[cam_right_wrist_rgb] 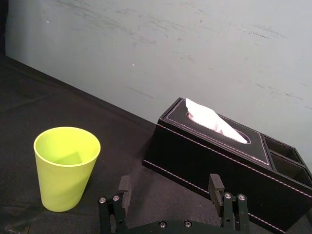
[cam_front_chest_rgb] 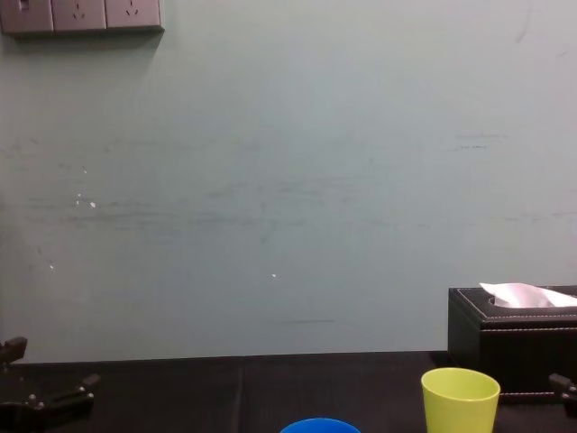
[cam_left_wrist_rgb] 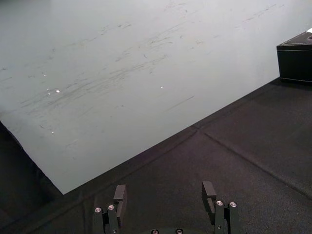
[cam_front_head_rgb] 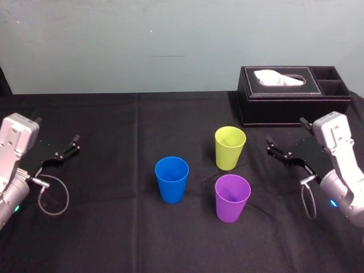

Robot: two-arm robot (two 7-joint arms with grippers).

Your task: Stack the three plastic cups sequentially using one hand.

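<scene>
Three cups stand upright and apart on the black tablecloth (cam_front_head_rgb: 114, 239): a blue cup (cam_front_head_rgb: 172, 179) in the middle, a yellow-green cup (cam_front_head_rgb: 230, 148) behind and right of it, and a purple cup (cam_front_head_rgb: 232, 198) in front of the yellow-green one. My right gripper (cam_front_head_rgb: 286, 135) hovers open to the right of the yellow-green cup, holding nothing. In the right wrist view the right gripper (cam_right_wrist_rgb: 169, 182) has the yellow-green cup (cam_right_wrist_rgb: 66, 165) ahead and off to one side. My left gripper (cam_front_head_rgb: 65, 149) rests open at the far left, away from the cups, with nothing in the left gripper (cam_left_wrist_rgb: 164, 191).
A black tissue box (cam_front_head_rgb: 293, 94) with a white tissue stands at the back right, just behind my right gripper. A grey wall (cam_front_head_rgb: 142, 40) closes the table's far edge. In the chest view the yellow-green cup (cam_front_chest_rgb: 460, 397) sits beside the tissue box (cam_front_chest_rgb: 514, 338).
</scene>
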